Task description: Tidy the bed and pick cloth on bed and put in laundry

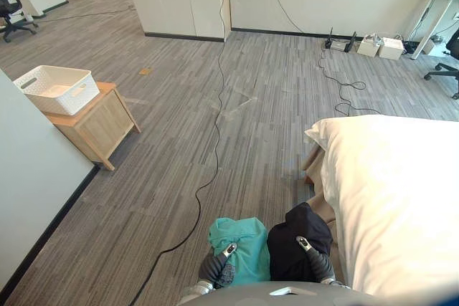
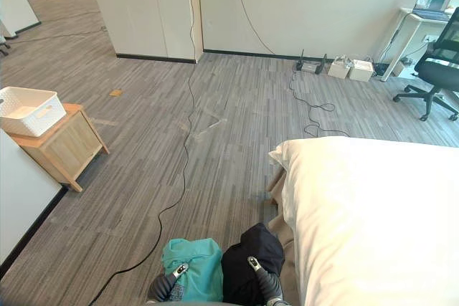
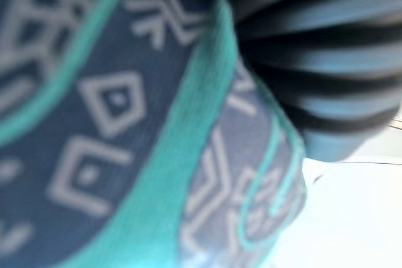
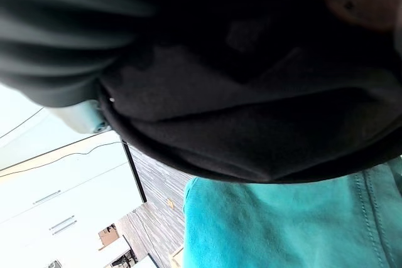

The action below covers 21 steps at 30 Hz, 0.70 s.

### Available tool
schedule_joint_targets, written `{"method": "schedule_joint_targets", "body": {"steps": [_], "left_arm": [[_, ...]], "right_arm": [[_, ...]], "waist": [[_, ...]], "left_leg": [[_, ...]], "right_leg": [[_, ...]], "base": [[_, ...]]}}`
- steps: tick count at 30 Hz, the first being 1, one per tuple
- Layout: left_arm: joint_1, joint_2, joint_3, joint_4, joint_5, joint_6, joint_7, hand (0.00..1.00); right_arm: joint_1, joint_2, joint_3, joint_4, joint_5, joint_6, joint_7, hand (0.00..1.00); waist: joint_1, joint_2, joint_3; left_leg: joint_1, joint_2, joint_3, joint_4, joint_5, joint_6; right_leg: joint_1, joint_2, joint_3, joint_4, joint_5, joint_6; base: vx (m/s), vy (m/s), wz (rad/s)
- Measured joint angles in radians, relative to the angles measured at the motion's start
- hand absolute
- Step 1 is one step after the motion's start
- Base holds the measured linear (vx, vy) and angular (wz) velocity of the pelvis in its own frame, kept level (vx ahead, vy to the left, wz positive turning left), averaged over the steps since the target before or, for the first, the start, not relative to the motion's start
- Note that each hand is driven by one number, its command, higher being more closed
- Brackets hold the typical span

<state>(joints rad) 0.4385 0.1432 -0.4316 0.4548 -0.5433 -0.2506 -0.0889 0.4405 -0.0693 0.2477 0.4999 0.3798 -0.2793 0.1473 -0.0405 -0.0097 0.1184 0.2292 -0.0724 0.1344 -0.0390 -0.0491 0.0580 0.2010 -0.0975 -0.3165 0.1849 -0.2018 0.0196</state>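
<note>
Two cloth items are off the bed and in the robot's hands, one per hand, held low and close in front of the body above the grey carpet floor (image 1: 179,141). The left hand (image 1: 215,269) carries one teal cloth (image 1: 240,245): its thumb (image 1: 228,250) lies across the top of the bundle and clamps it, while the fingers are hidden beneath the fabric. In the left wrist view this cloth presses against the hand's ribbed cover and shows a blue panel with a pale geometric pattern and teal seams. The right hand (image 1: 320,264) carries one black cloth (image 1: 283,249) in the same manner, with the thumb (image 1: 303,244) on top and the fingers covered. The two bundles touch side by side, teal on the robot's left. One bed (image 1: 401,198) with a smooth white cover stands just beside the right hand. One white slotted laundry basket (image 1: 57,89) sits on one low wooden cabinet (image 1: 100,127) against the wall on the left, well apart from both hands. Two small white boxes (image 1: 380,47) rest on the floor at the far wall. One black office chair (image 2: 439,69) stands beside one desk carrying one laptop (image 2: 434,2).
</note>
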Motion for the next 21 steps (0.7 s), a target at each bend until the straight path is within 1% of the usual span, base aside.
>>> {"method": "schedule_joint_targets", "body": {"steps": [3,6,10,11,12,13,14,15,16,17,18,19,21], "left_arm": [[0.008,0.002,0.0,0.0,-0.028,-0.005,-0.002,1.0],[0.015,0.003,0.0,0.0,-0.038,-0.027,-0.019,1.0],[0.021,0.003,-0.002,0.0,-0.093,-0.049,-0.02,1.0],[0.02,0.003,-0.001,0.0,-0.107,-0.053,-0.019,1.0],[0.018,0.005,0.0,-0.001,-0.113,-0.068,-0.016,1.0],[0.018,0.003,0.001,-0.001,-0.113,-0.071,-0.014,1.0],[0.01,-0.002,0.002,-0.001,-0.112,-0.072,-0.012,1.0],[0.009,0.001,0.002,-0.002,-0.111,-0.078,-0.008,1.0],[0.009,0.006,0.002,-0.003,-0.111,-0.089,-0.001,1.0],[0.01,0.008,0.011,-0.003,-0.112,-0.103,0.012,1.0],[0.009,0.014,0.021,-0.004,-0.112,-0.11,0.019,1.0],[0.008,0.026,0.036,-0.004,-0.112,-0.114,0.03,1.0],[0.01,0.031,0.062,-0.002,-0.113,-0.114,0.033,1.0]], "right_arm": [[0.007,-0.002,0.006,-0.001,0.004,0.0,0.0,1.0],[0.009,-0.016,0.018,-0.007,0.021,0.0,0.003,1.0],[0.021,-0.032,0.03,-0.027,0.034,0.0,0.014,1.0],[0.021,-0.033,0.031,-0.034,0.042,0.0,0.027,1.0],[0.021,-0.038,0.031,-0.048,0.05,-0.001,0.04,1.0],[0.024,-0.043,0.031,-0.058,0.054,-0.002,0.048,1.0],[0.024,-0.056,0.03,-0.072,0.058,-0.005,0.056,1.0],[0.025,-0.07,0.032,-0.095,0.058,-0.012,0.068,1.0],[0.025,-0.073,0.032,-0.101,0.058,-0.019,0.075,1.0],[0.024,-0.068,0.038,-0.101,0.058,-0.032,0.084,1.0],[0.023,-0.068,0.043,-0.101,0.058,-0.039,0.088,1.0],[0.02,-0.069,0.057,-0.1,0.058,-0.057,0.097,1.0],[0.02,-0.069,0.068,-0.091,0.058,-0.087,0.116,1.0]], "waist": [[0.0,-0.001,-0.012],[-0.001,0.0,-0.012],[0.001,0.005,-0.013],[0.003,-0.001,-0.009],[0.002,0.001,0.009],[0.003,-0.005,0.02],[0.005,0.01,0.035],[0.006,0.02,0.05],[0.005,0.014,0.058],[0.005,0.012,0.073],[0.006,0.003,0.078],[0.005,0.005,0.087],[0.002,-0.003,0.101]], "left_leg": [[-0.003,0.01,0.012,-0.019,0.005,-0.008],[-0.01,0.018,0.021,-0.031,0.007,-0.014],[-0.032,0.021,0.021,-0.025,-0.005,-0.031],[-0.041,0.02,0.019,-0.01,-0.012,-0.03],[-0.045,0.017,0.016,0.016,-0.034,-0.025],[-0.054,0.014,0.015,0.038,-0.06,-0.024],[-0.06,0.016,0.017,0.071,-0.091,-0.001],[-0.07,0.018,0.017,0.114,-0.12,0.009],[-0.072,0.014,0.016,0.132,-0.133,0.018],[-0.07,0.012,0.011,0.157,-0.153,0.024],[-0.064,0.016,0.004,0.172,-0.165,0.032],[-0.042,0.038,-0.013,0.192,-0.183,0.018],[-0.001,0.082,-0.038,0.206,-0.202,0.004]], "right_leg": [[0.0,0.014,0.001,-0.035,0.017,-0.007],[-0.001,0.028,0.006,-0.07,0.032,-0.011],[-0.015,0.032,0.006,-0.079,0.034,-0.012],[-0.02,0.028,0.003,-0.071,0.03,-0.01],[-0.026,0.016,0.0,-0.033,0.008,0.002],[-0.049,0.001,-0.002,0.024,-0.017,0.011],[-0.107,-0.024,-0.003,0.165,-0.04,0.027],[-0.206,-0.069,-0.003,0.389,-0.039,0.031],[-0.265,-0.101,-0.001,0.512,-0.021,0.014],[-0.333,-0.135,-0.001,0.65,-0.016,-0.015],[-0.361,-0.146,0.0,0.7,-0.035,-0.01],[-0.373,-0.135,0.0,0.694,-0.074,0.013],[-0.365,-0.092,-0.002,0.573,-0.099,0.023]], "base": [[0.02,-0.017,-0.11],[0.03,-0.037,-0.09],[0.06,-0.028,0.01],[0.08,-0.011,0.05],[0.07,0.005,0.05],[0.06,0.034,-0.06],[0.07,0.061,-0.07],[0.07,0.06,-0.03],[0.09,0.029,0.09],[0.09,-0.006,0.08],[0.17,-0.039,0.18],[0.24,-0.082,0.26],[0.37,-0.178,0.42]]}}
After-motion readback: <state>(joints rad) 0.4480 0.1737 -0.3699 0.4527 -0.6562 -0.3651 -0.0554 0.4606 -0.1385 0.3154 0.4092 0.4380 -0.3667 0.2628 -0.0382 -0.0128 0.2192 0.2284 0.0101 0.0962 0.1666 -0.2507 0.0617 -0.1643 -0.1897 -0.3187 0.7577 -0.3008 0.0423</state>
